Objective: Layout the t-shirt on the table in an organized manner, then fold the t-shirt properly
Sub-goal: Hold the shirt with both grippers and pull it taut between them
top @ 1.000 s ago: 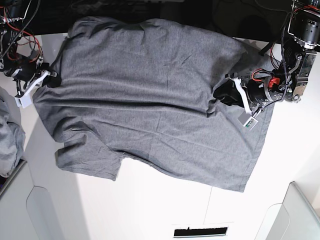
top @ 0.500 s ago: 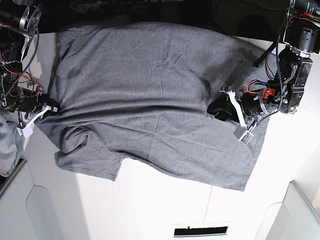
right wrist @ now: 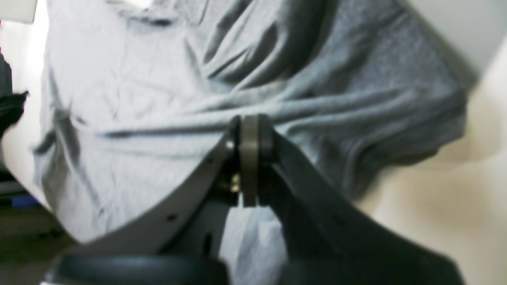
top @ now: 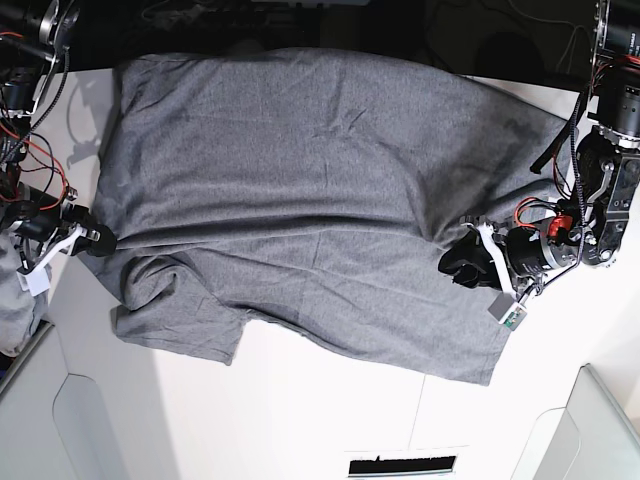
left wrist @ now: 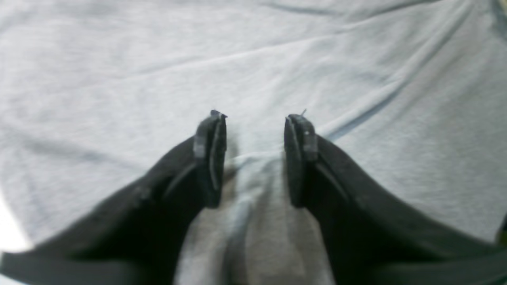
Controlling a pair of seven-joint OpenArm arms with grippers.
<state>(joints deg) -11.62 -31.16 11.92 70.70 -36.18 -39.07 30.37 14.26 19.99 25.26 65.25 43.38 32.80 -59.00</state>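
Observation:
The heather grey t-shirt (top: 300, 190) lies spread over most of the white table (top: 320, 400), with a sleeve at the front left and wrinkles across its middle. My left gripper (top: 462, 266) is above the shirt's right side. In the left wrist view it (left wrist: 255, 158) is open, with a raised ridge of the t-shirt (left wrist: 253, 59) lying between the jaws. My right gripper (top: 102, 240) is at the shirt's left edge. In the right wrist view it (right wrist: 249, 158) is shut on a fold of the t-shirt (right wrist: 158, 99), with bare table (right wrist: 435, 206) beside it.
Light grey rounded bins stand at the front left (top: 60, 420) and front right (top: 600, 420). A paler bunched cloth (top: 8, 315) shows at the left edge. A dark slot (top: 400, 465) is at the table's front edge. Dark space lies beyond the far edge.
Both grippers have moved toward the table's front. The right gripper has dragged the shirt's left edge along. The shirt's far left part now lies flatter and wider.

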